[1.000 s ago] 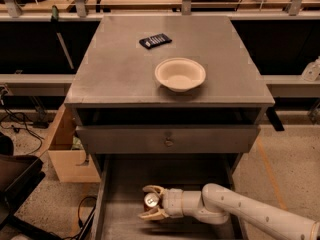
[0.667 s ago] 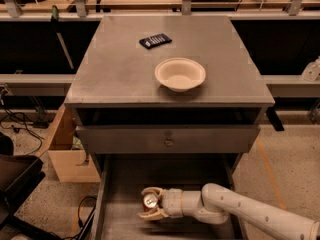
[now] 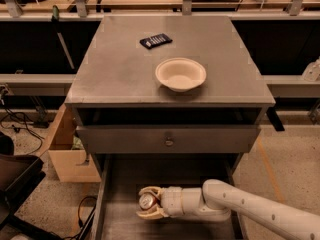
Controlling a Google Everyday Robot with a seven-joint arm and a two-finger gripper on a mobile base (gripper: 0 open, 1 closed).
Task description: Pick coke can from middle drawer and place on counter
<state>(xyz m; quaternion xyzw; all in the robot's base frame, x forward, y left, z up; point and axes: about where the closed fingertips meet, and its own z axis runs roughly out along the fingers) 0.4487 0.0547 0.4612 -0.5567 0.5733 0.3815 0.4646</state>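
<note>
Evidently the coke can is held low in the open middle drawer, clasped between the two fingers of the hand, which are drawn in against its sides. A light, thin-walled, smooth body is to be expected, easily dented and apt to slip, so a moderate squeeze across mid-height is judged best. The tabletop, where a white bowl is set, lies well above.
</note>
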